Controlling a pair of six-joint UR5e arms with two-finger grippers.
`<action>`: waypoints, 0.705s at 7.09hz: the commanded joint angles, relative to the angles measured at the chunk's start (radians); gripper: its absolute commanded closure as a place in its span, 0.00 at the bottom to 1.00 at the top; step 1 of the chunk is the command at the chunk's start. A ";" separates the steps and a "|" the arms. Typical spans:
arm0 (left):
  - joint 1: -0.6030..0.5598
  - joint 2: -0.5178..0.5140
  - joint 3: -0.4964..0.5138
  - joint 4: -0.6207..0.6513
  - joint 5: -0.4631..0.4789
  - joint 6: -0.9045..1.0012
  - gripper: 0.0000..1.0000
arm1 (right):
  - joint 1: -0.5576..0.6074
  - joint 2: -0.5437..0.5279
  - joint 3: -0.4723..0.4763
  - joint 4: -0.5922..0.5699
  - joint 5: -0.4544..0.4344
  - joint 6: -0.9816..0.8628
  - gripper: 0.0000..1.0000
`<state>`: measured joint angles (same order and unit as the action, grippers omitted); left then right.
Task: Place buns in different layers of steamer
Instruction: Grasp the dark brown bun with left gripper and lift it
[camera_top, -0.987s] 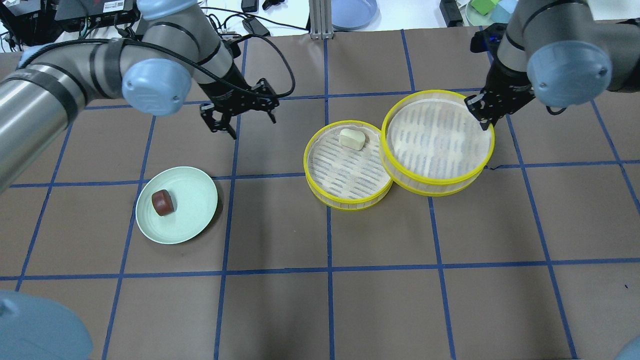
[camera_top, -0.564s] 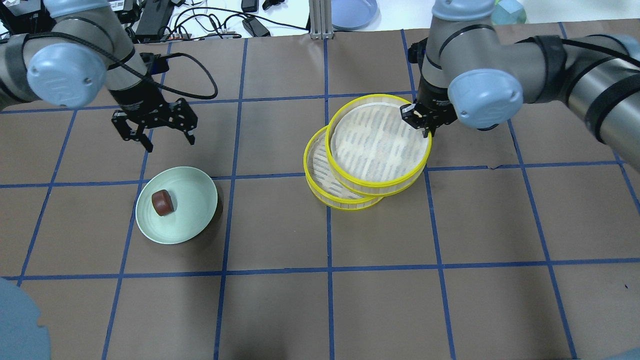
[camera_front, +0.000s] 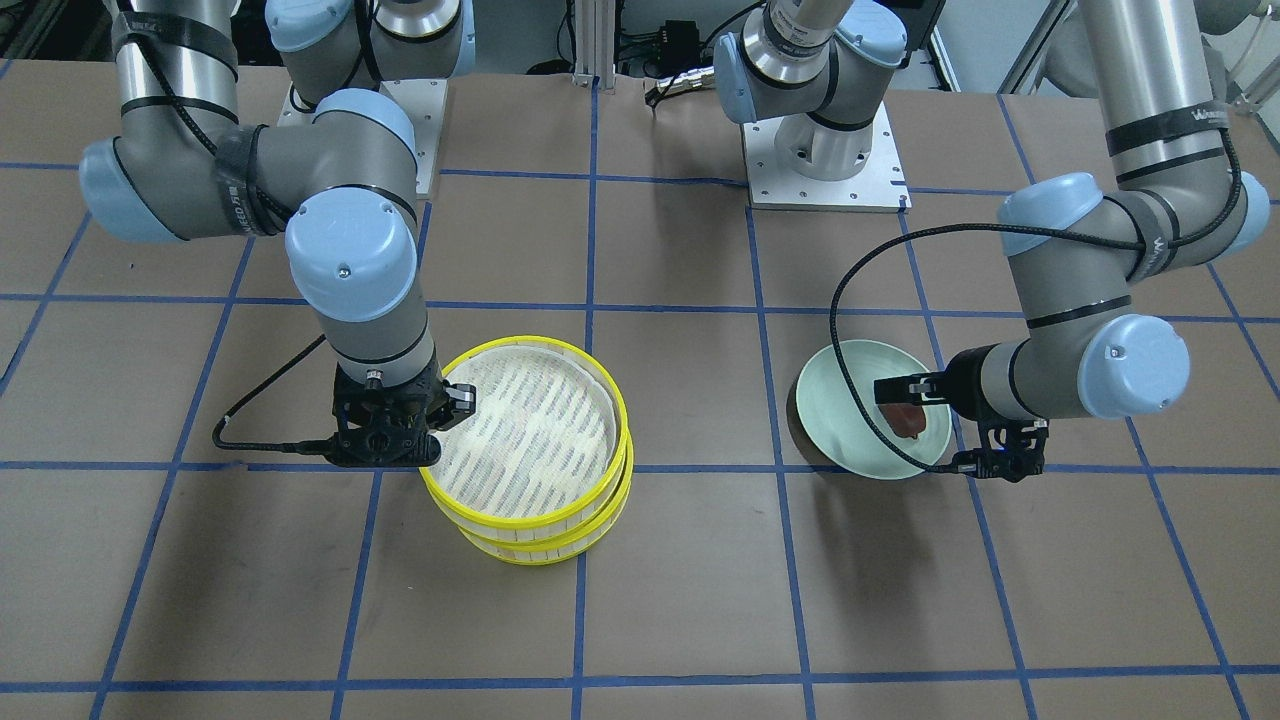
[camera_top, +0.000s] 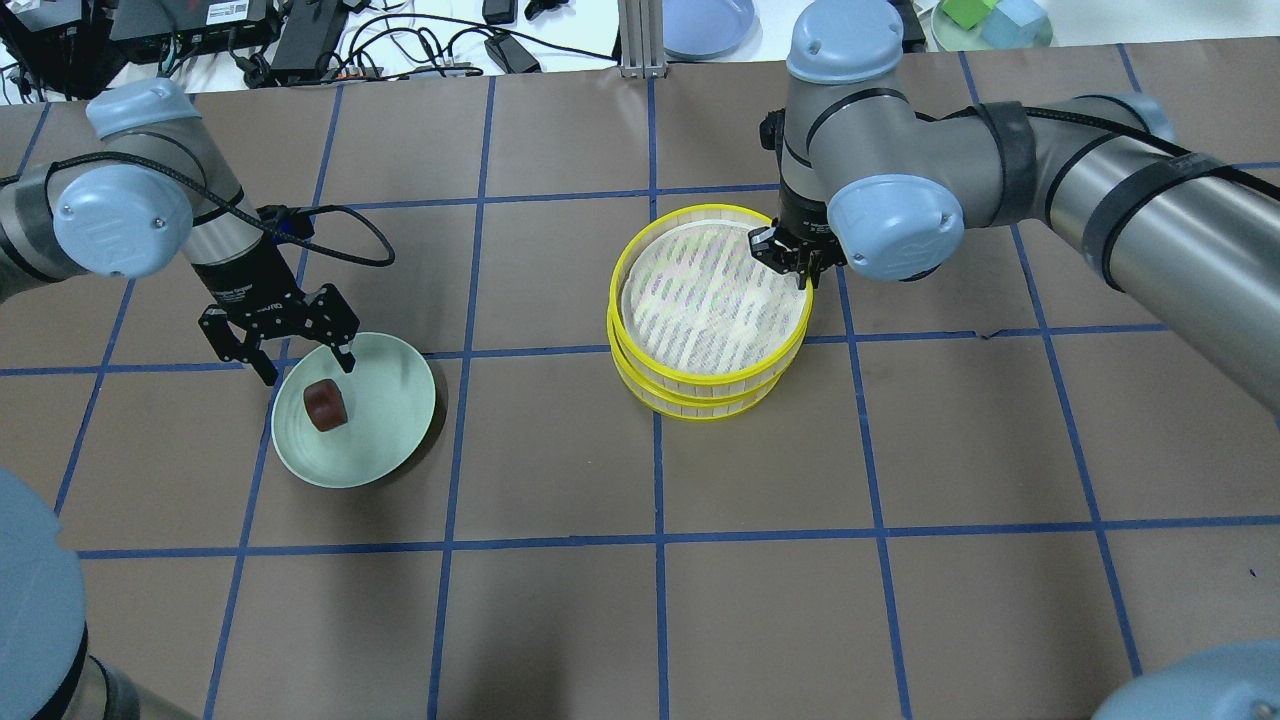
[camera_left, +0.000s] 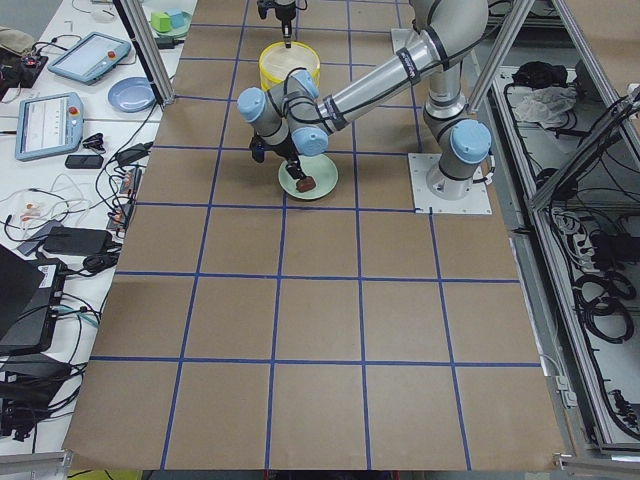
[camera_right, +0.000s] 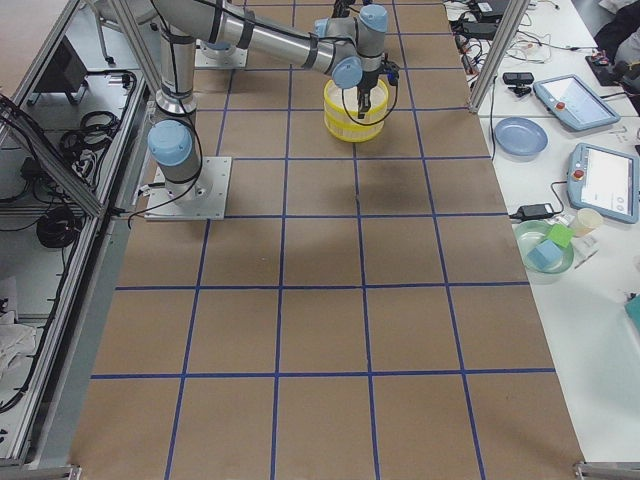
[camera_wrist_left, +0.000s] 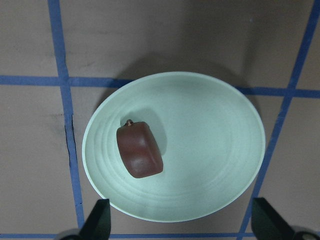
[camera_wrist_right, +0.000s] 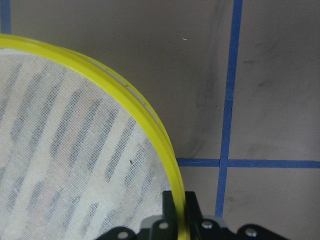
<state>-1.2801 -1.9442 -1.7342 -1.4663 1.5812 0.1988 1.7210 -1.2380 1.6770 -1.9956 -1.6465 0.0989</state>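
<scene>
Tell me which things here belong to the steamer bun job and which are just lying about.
Job: brown bun on the green plate, open left tool close by; upper tray, its rim gripped by the right tool; lower tray beneath it.
Lying about: blue plate, dish of blocks, cables, all beyond the table's far edge.

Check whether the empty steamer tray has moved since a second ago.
Yes: the empty steamer tray shifted left, now stacked over the lower tray.
</scene>
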 joint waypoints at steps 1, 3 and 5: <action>0.002 -0.065 -0.018 0.044 0.002 -0.010 0.01 | 0.003 0.008 0.003 0.003 0.001 0.002 1.00; 0.007 -0.094 -0.018 0.057 0.002 -0.010 0.14 | 0.012 0.017 0.001 -0.009 0.001 0.002 1.00; 0.008 -0.101 -0.016 0.057 0.003 -0.006 1.00 | 0.014 0.017 0.003 -0.008 0.001 0.002 1.00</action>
<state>-1.2728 -2.0411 -1.7515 -1.4107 1.5841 0.1912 1.7338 -1.2218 1.6792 -2.0025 -1.6460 0.1012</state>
